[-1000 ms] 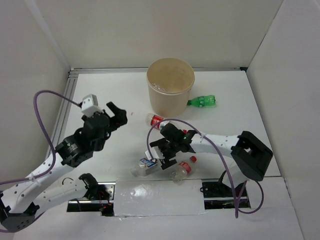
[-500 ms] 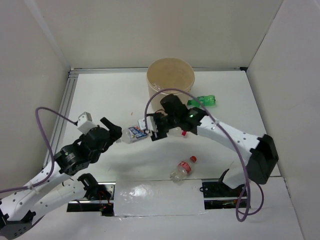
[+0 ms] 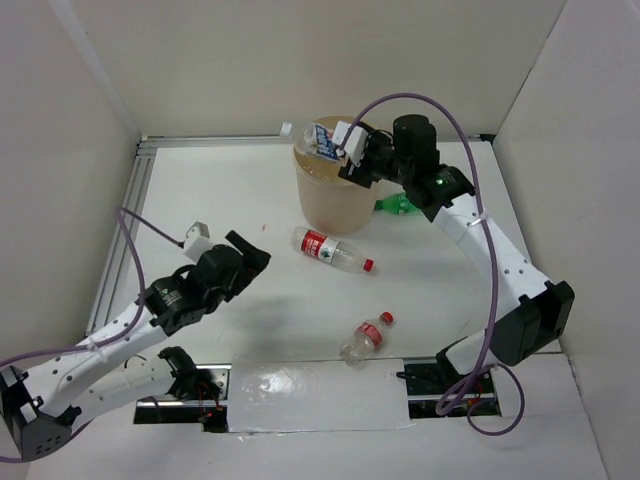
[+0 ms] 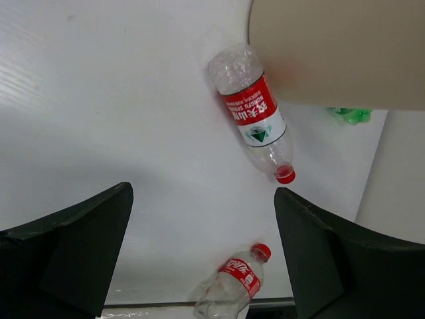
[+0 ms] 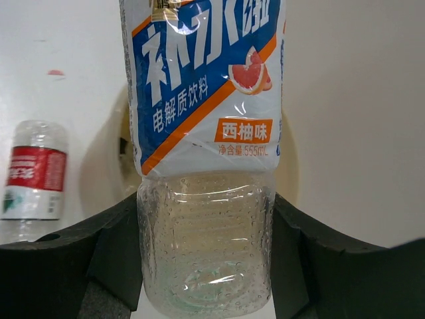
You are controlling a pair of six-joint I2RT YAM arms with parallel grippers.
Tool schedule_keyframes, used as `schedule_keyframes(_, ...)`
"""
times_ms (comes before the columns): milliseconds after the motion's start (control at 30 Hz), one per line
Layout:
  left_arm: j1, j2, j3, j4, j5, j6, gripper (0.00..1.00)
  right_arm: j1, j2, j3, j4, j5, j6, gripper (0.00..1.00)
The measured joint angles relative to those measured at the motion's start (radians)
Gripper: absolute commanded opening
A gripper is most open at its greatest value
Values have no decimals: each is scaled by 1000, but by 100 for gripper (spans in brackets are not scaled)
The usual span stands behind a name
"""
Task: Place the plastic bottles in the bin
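While the right pincer (image 5: 206, 266) pinched the blue-white bottle (image 3: 322, 138) over the bin (image 3: 335, 205), three bottles lay outside it.
Held by its clear base, cap end past the bin's left rim, it looked poised to drop inside. The left pincer (image 3: 247, 256) hung spread and empty, near-left of the bin, aimed at the red-labelled bottle (image 3: 330, 250) just beside the bin's near wall, probably its next pick. A green bottle (image 3: 405, 204) lay just right of the bin; a red-capped bottle (image 3: 365, 338) lay well apart on the tabletop (image 3: 220, 190).
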State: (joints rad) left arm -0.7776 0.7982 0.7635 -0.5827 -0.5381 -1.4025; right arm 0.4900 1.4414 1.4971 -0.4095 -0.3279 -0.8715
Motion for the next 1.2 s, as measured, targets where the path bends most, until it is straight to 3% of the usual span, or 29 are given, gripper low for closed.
schedule_keyframes(167,0,72,-16,93,73,-21,100,-63,30,63,26,-1,23,44)
schedule_keyframes(200,0,89,-16,120,87,-26,100,-71,42,77,27,-8,28,57)
schedule_keyframes(400,-11,317,-14,286,196,-131,100,-146,134,125,12,-61,97,99)
schedule_keyframes(700,-73,663,146,398,227,-313,100,-318,97,103,-8,-193,225,99)
schedule_keyframes(1100,-74,1032,455,378,225,-412,100,-584,-352,-323,-85,-425,245,99)
schedule_keyframes(1200,-74,1080,471,343,224,-412,93,-630,-392,-403,-151,-461,205,99)
